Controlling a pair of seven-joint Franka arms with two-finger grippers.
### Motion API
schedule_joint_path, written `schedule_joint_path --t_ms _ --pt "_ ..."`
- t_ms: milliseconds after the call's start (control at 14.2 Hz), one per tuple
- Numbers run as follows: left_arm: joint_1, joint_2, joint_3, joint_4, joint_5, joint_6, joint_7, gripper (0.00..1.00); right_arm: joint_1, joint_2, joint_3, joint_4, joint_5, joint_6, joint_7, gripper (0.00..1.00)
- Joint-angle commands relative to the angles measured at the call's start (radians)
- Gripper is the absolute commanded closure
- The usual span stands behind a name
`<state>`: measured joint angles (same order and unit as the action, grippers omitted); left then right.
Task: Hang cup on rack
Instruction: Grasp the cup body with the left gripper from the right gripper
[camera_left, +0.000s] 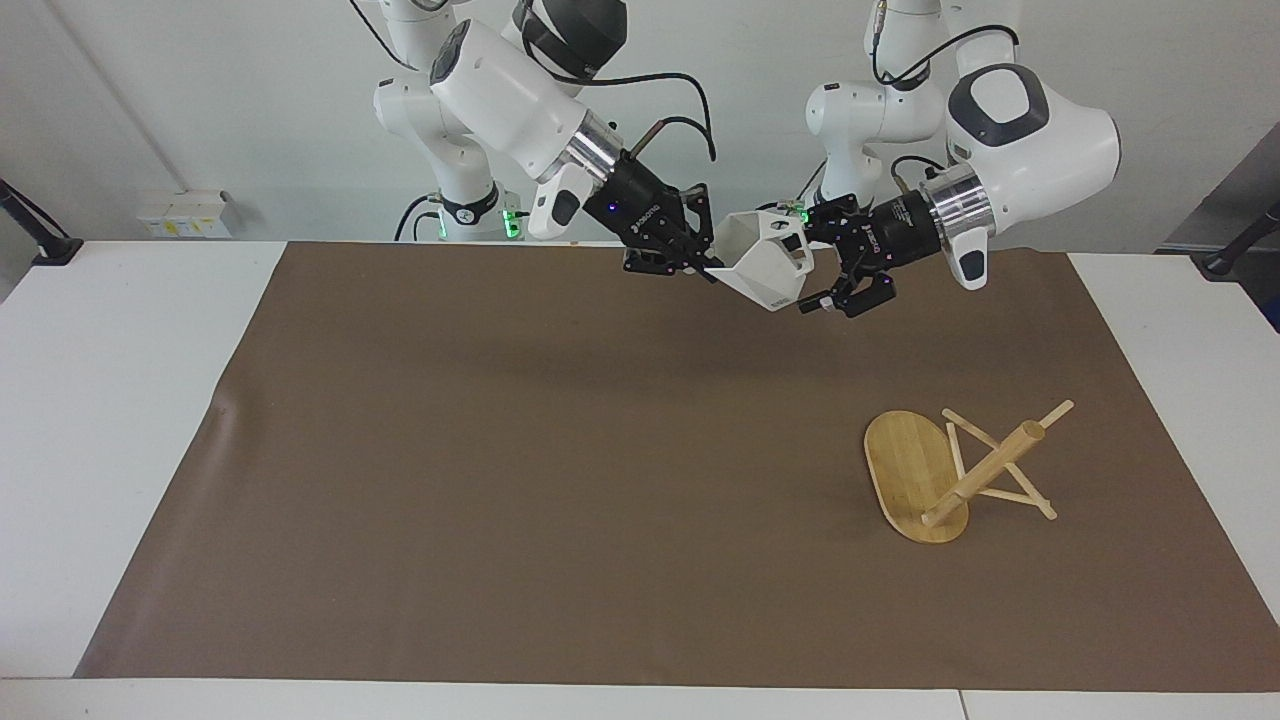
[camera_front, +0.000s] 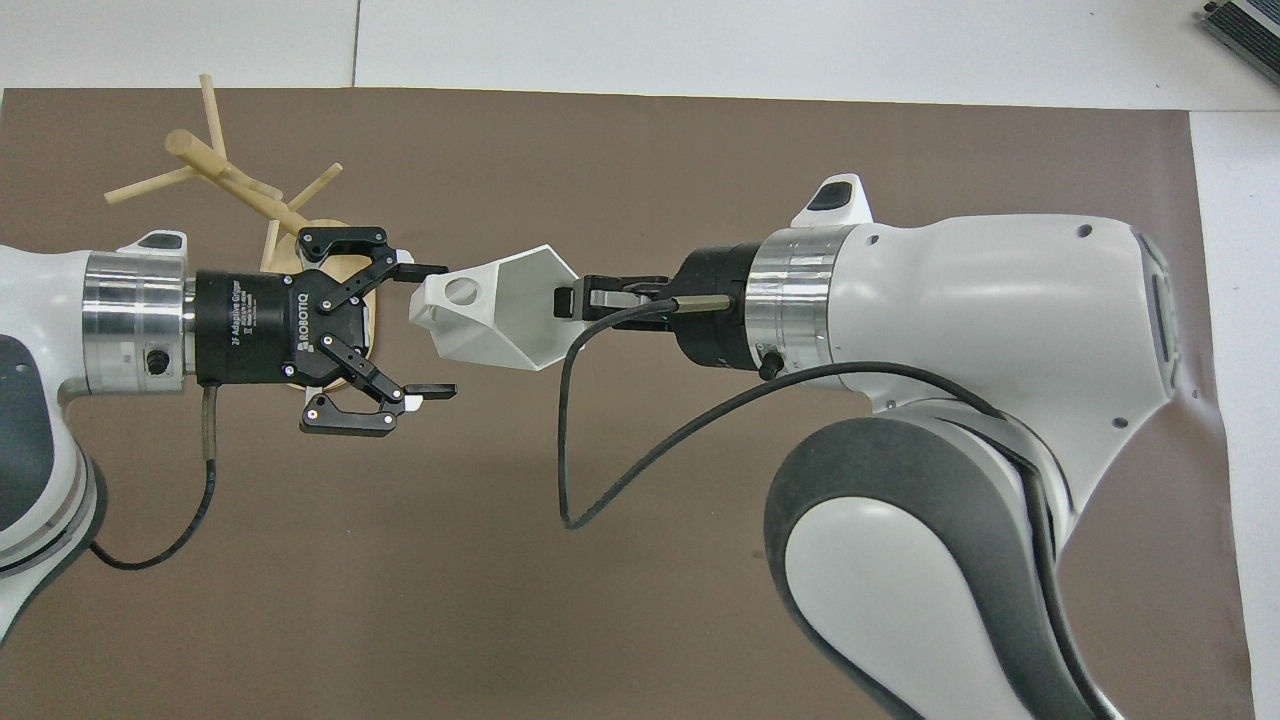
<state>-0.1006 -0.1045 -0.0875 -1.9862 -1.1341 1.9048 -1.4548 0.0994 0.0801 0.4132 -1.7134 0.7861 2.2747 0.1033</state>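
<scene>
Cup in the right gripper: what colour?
Plain matte white cup, no pattern; clearest in the overhead view.

I see the cup (camera_left: 768, 265) up in the air over the brown mat, tipped on its side. It is small and white with flat, pointy sides and a handle with a round hole. The rack (camera_left: 955, 472) is light wood. It lies tipped over on the mat, toward the left arm's end of the table.

Tipped rack (camera_left: 955, 470) only obstacle on mat (camera_left: 500, 450).
</scene>
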Motion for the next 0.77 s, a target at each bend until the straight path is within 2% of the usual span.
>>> schedule_joint_path --t_ms 0,704 --pt "-0.018 0.015 -0.001 0.015 -0.029 0.014 0.010 0.00 -0.003 -0.005 0.004 -0.005 0.022 0.016 0.007 1.00" --pt "-0.051 0.006 0.000 -0.005 -0.020 0.023 0.010 0.01 -0.003 -0.005 0.004 -0.005 0.019 0.014 0.009 1.00"
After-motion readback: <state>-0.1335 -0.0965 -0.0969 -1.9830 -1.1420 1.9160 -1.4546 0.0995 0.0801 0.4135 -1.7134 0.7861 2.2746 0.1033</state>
